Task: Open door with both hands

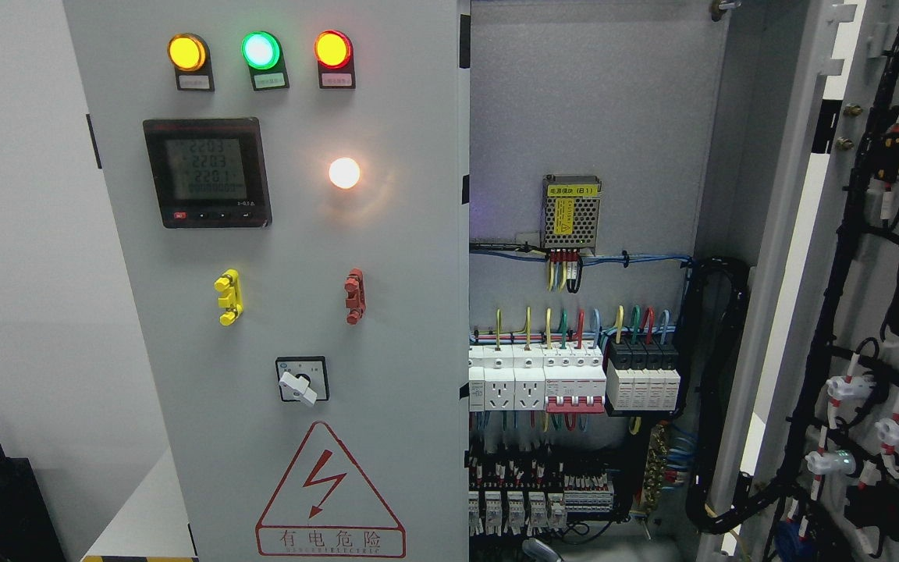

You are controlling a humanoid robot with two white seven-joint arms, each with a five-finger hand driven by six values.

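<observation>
Item: tall grey sheet-metal electrical cabinet, two doors, recorded from the head view.

Left door (278, 312): flat grey steel panel, closed. It carried three round pilot lamps along its top (amber, green (261, 50), red), a black square digital meter (207, 172) below them, a glowing white lamp right of the meter, a yellow plastic clip and a red plastic clip lower down, a white rotary selector switch (300, 382), and a red triangular lightning warning label (330, 490) at the foot.

Right door (863, 312): swung wide open, far right of the left door. Its inner face showed, strung with black cable looms and white lamp backs. Its long axis ran vertically.

Interior, between the doors: grey backplate, a perforated metal power supply with a yellow label (571, 212), and a row of white breakers and sockets (535, 378) with coloured wiring.

Hands: only the tip of the right one appeared in view, so the state of the fingers could not be told, nor which arm lay nearer. A small metallic shape at the bottom edge below the breakers was the tip of the right gripper.

Judgement: the right door looked fully opened. The closed left door's free edge adjoined the opening, and any further pull would probably start there.
</observation>
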